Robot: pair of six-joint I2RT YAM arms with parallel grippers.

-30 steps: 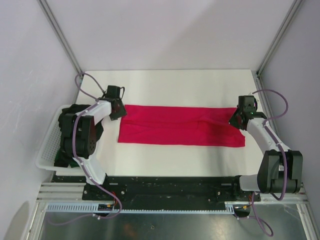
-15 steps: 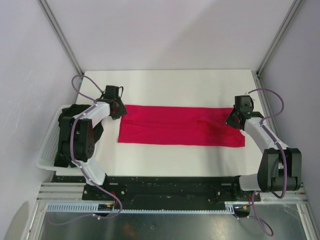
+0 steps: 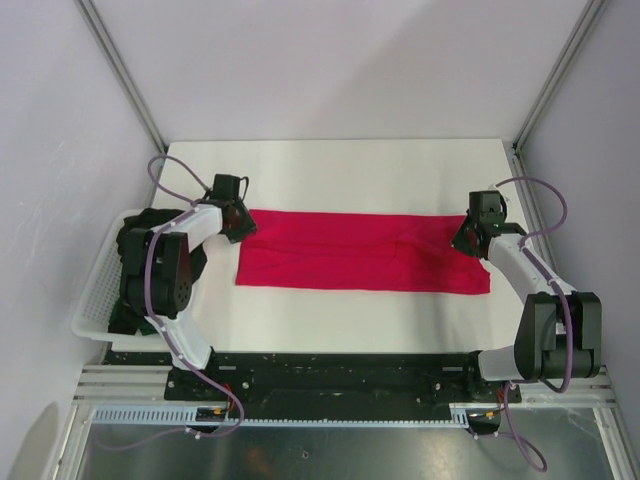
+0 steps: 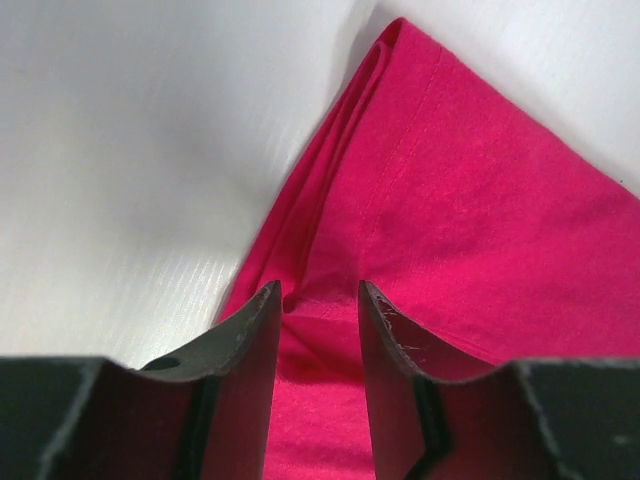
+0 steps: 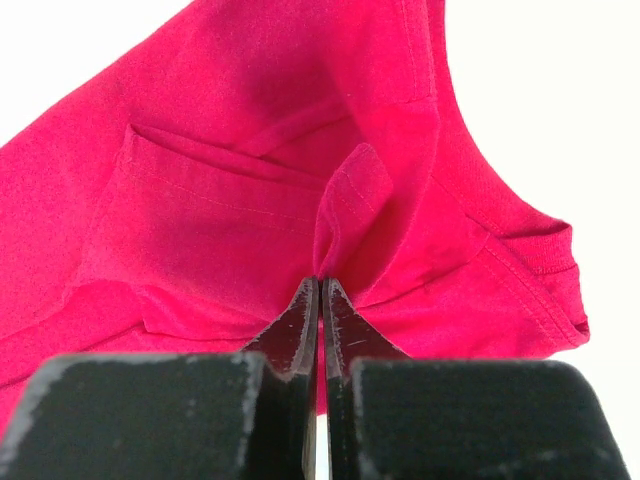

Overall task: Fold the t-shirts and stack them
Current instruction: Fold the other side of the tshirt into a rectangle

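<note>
Overhead, 2 wrist close-ups; t-shirt (image 3: 360, 250) shared

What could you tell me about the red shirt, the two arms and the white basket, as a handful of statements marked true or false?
1. The red t-shirt lies flat on the table as a long strip. True.
2. On the right arm, the jaws are shut on a raised fold of the red t-shirt. True.
3. On the left arm, the jaws are pressed shut. False: they stand apart, with the shirt's edge showing between them.
4. The white basket sits at the table's right edge. False: it is at the left edge, beside the left arm, with dark cloth in it.
</note>
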